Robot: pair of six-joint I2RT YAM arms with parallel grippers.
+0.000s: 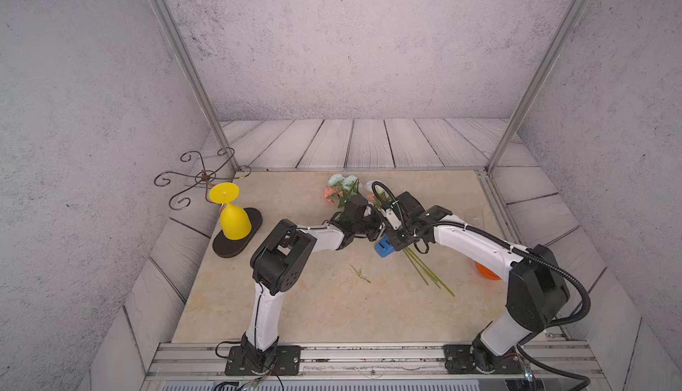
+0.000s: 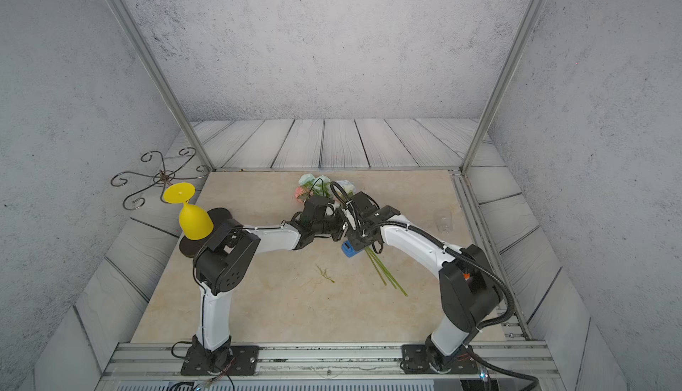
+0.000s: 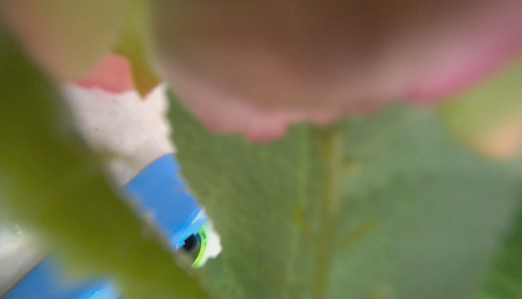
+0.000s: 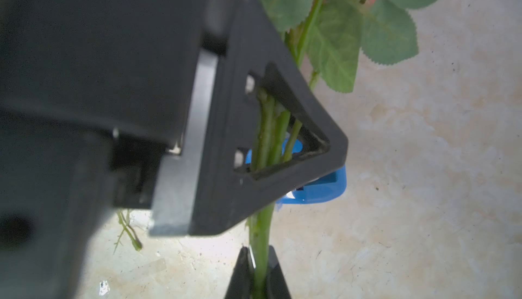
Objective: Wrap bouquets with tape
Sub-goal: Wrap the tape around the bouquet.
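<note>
The beige marbled tabletop (image 1: 332, 315) carries everything. The two arms rise from its near edge and meet over the middle, slightly toward the far edge.

The bouquet (image 1: 345, 183) lies slanted across the middle. Its pale blue and pink blooms are near the far edge, and its long green stems point toward the near right corner.

A black oval board (image 1: 228, 249) sits by the left edge, with a yellow wine glass (image 1: 233, 219) standing upside down on it.

The left gripper (image 1: 374, 227) is at the leafy part of the stems. In the right wrist view the stems show through the cutout of one finger, and I cannot tell how its jaws stand. The left wrist view is filled with blurred leaves and petals.

The right gripper (image 4: 258, 272) has its jaws narrow, pinching the bundled stems further down.

The blue tape dispenser (image 1: 383, 248) rests on the tabletop just beside the stems, below the two grippers.

An orange round object (image 1: 485, 271) lies near the right edge, partly hidden by the right arm.

A small loose green sprig (image 1: 360, 273) lies in the middle, apart from the stems.
</note>
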